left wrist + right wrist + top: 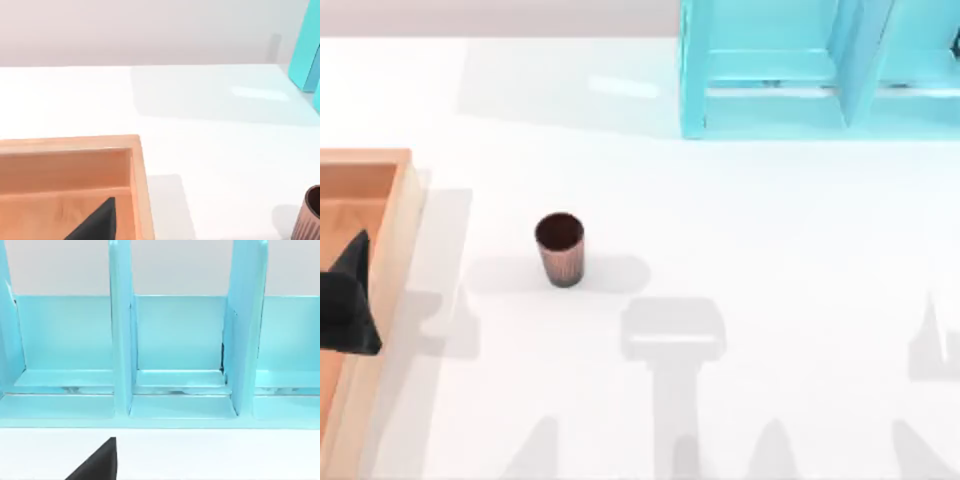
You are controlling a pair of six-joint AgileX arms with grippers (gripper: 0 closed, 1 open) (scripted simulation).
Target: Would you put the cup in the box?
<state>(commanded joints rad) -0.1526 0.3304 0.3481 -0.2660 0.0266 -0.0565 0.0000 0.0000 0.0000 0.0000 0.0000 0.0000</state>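
Top view: cup (pixel 560 250) upright on table (pixel 770 250), right of box (pixel 395 215)

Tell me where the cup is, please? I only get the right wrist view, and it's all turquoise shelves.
Observer: The cup stands upright on the white table, left of centre in the top view, touching nothing.
Operator: And the box it goes in?
Observer: The box sits at the table's left edge, left of the cup, with bare table between them.
Operator: Is an arm anywhere near?
Observer: The left end effector hangs over the box's floor, away from the cup.
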